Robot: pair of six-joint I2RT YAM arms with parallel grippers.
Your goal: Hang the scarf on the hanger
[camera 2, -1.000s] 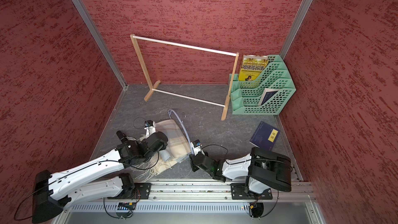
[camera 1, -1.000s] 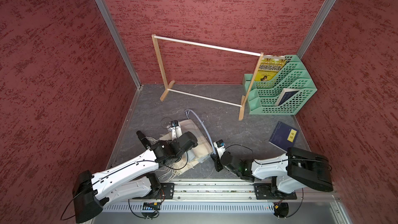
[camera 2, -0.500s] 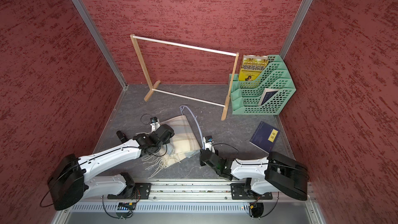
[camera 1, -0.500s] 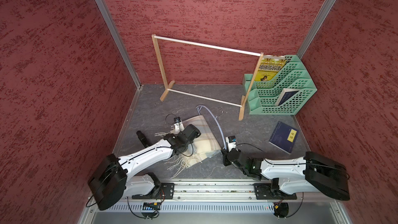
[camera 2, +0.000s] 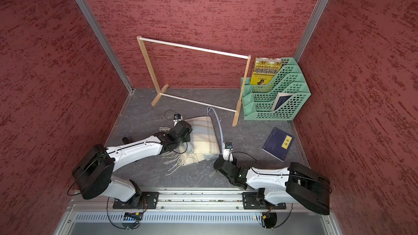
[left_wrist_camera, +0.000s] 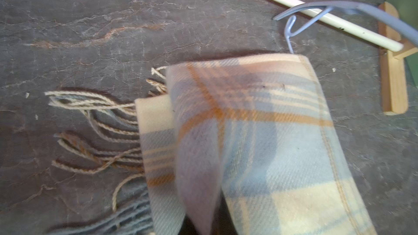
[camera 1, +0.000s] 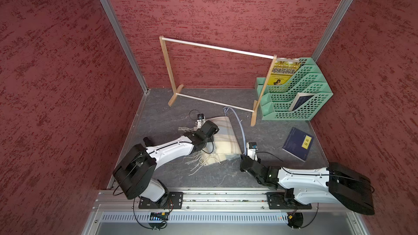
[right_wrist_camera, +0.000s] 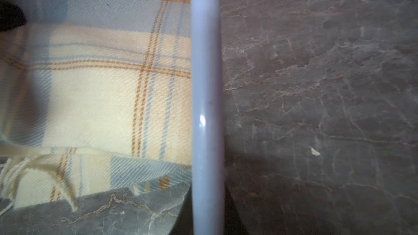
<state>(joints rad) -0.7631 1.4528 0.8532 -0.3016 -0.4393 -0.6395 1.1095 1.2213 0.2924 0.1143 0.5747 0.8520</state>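
The plaid scarf (camera 1: 226, 141) (camera 2: 203, 136) lies folded on the grey floor, with its cream fringe spread toward the rail. My left gripper (camera 1: 213, 133) (left_wrist_camera: 203, 229) is shut on a raised fold of the scarf (left_wrist_camera: 248, 132); its fingers are hidden by cloth. The pale blue hanger (camera 1: 242, 129) (camera 2: 221, 132) runs along the scarf's right edge, and its hook (left_wrist_camera: 288, 32) is near the rack's lower rod. My right gripper (camera 1: 243, 154) (right_wrist_camera: 207, 222) is shut on the hanger's bar (right_wrist_camera: 207, 87), with the scarf (right_wrist_camera: 101, 87) beside and behind that bar.
A wooden rack with white rods (camera 1: 217, 48) stands at the back. A green mesh file holder (camera 1: 296, 96) with books stands at the back right. A dark blue book (camera 1: 297, 143) lies on the floor at the right. Red walls close in three sides.
Both arms have reached away from the rail, toward the back and right. The scarf and hanger have travelled with them and now lie closer to the rack.
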